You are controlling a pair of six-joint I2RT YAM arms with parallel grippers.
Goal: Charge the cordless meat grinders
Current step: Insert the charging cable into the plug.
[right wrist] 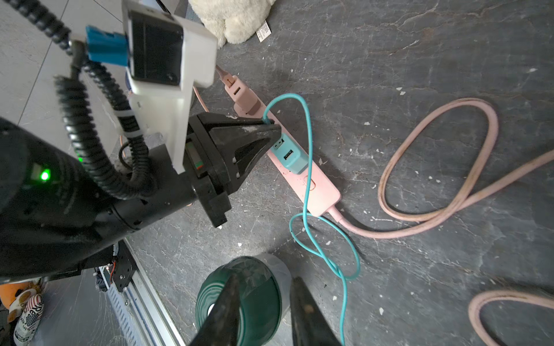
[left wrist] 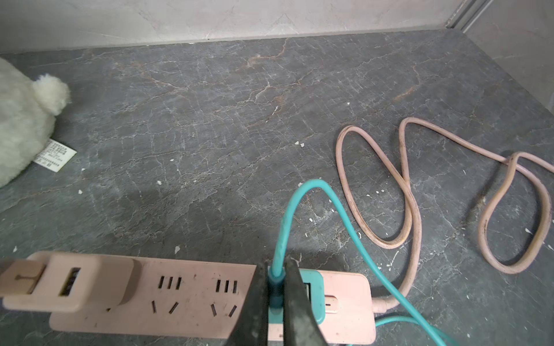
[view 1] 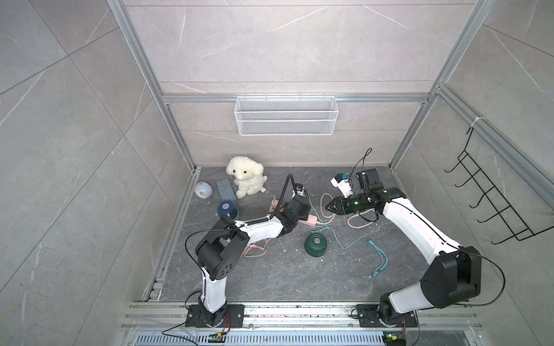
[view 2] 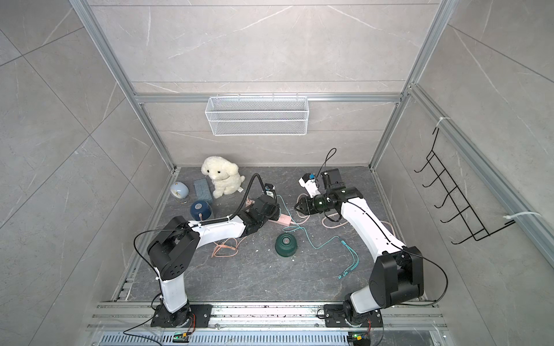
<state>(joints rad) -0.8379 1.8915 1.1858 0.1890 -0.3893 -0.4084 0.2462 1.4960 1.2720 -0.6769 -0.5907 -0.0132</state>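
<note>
Dark veined stone (view 1: 269,278) floored the grey-tiled booth, and a pink power strip (left wrist: 195,299) lay near its middle. The left gripper (left wrist: 277,271) was pinched shut on the teal cable (left wrist: 299,194), right where its end entered the teal plug cube (left wrist: 314,287) seated on the strip. This was probably to press that connector home so that power could reach a grinder.

The right gripper (right wrist: 265,284) hung just beside the strip's switch end, jaws partly apart and holding nothing. It seemed placed to take up the cable's loose end (view 1: 378,265), which lay well apart from the strip, toward the arm bases.

The green grinder (view 1: 315,245) sat near the strip on that same side, with no cable in it. The navy grinder (view 1: 227,208) stood further off, past the strip's other end and the pink plug cube (left wrist: 69,281); whether anything was plugged into it I could not tell.

Slack teal cable looped between the strip and the green grinder, and the pink cord (left wrist: 404,209) coiled beside the switch end, so either could snag a reach. A plush dog (view 1: 245,179) sat behind the strip, out of the way.
</note>
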